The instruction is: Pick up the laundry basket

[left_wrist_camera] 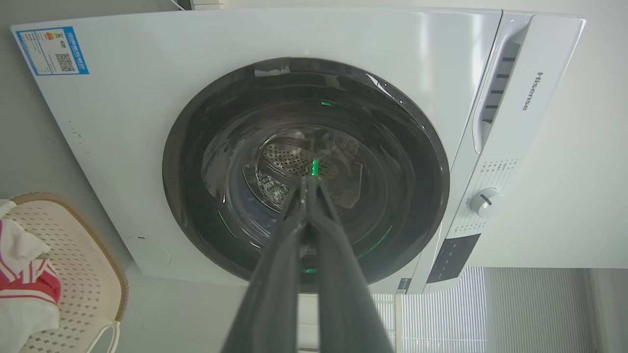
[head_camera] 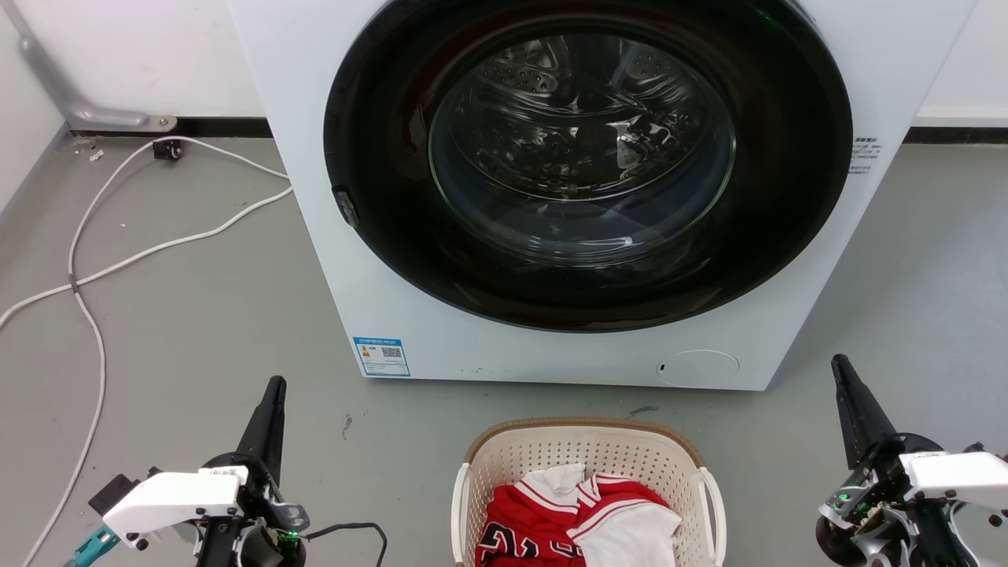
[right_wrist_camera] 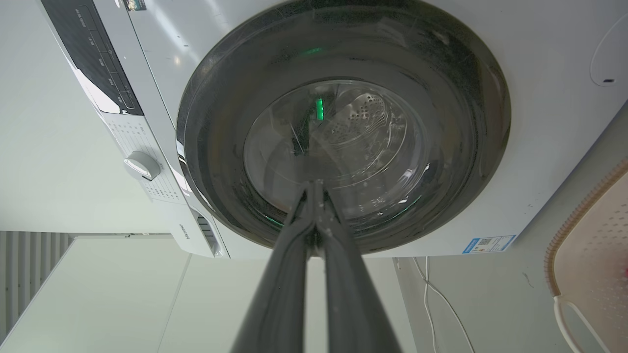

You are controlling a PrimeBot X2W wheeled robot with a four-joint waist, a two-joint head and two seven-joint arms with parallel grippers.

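L gripper (head_camera: 275,387): fingers pressed together, holding nothing, tips aimed at washing machine (head_camera: 331,236). Laundry basket (head_camera: 584,426) sits on floor (head_camera: 197,331) to its right, well apart, red-and-white shirt (head_camera: 551,520) inside, approx midway btwn both grippers. R gripper (head_camera: 840,366), right of basket: also pressed together, empty.

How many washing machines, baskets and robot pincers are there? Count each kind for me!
Washing machine: 1
Laundry basket: 1
Pincers: 2, the left pincer and the right pincer
Total: 4
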